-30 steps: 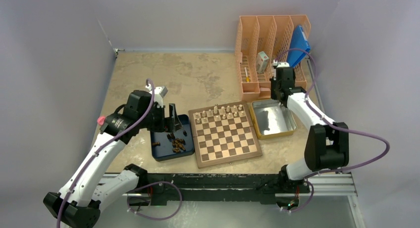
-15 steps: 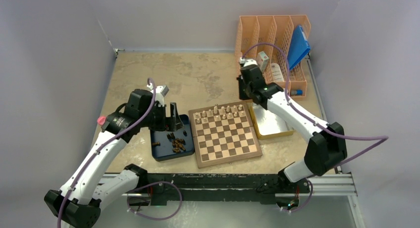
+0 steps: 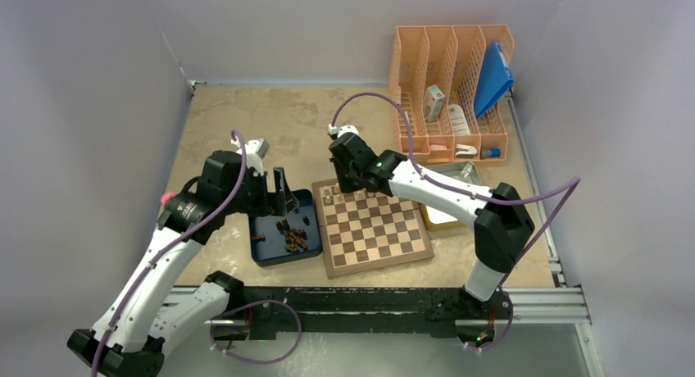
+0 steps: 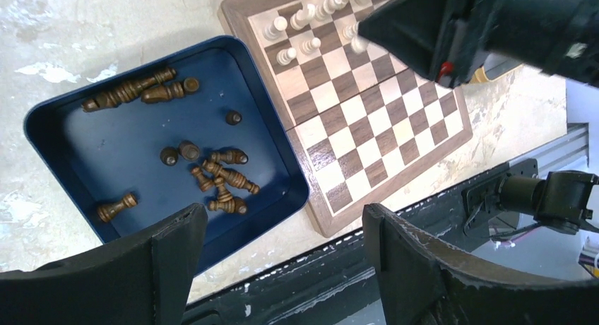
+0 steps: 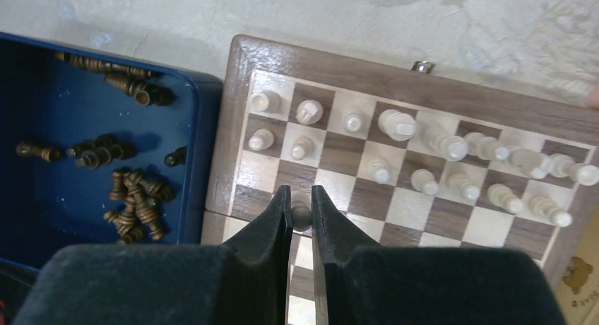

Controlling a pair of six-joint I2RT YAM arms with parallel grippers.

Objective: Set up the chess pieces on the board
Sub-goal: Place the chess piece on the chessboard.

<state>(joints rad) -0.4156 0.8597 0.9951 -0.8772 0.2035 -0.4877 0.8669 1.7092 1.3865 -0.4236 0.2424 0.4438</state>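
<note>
Pale beige turned wood, the tiny chessman pinched in our right tool over the checkered wooden board seems light, stiff and slick, best held at the waist, while our left tool hangs spread over the dark blue tray.

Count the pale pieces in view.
16. Eight pale pieces fill the board's far row, seven stand in the second row, its third square from the blue tray empty, and one pale piece sits between the right fingers. More may be hidden.
</note>
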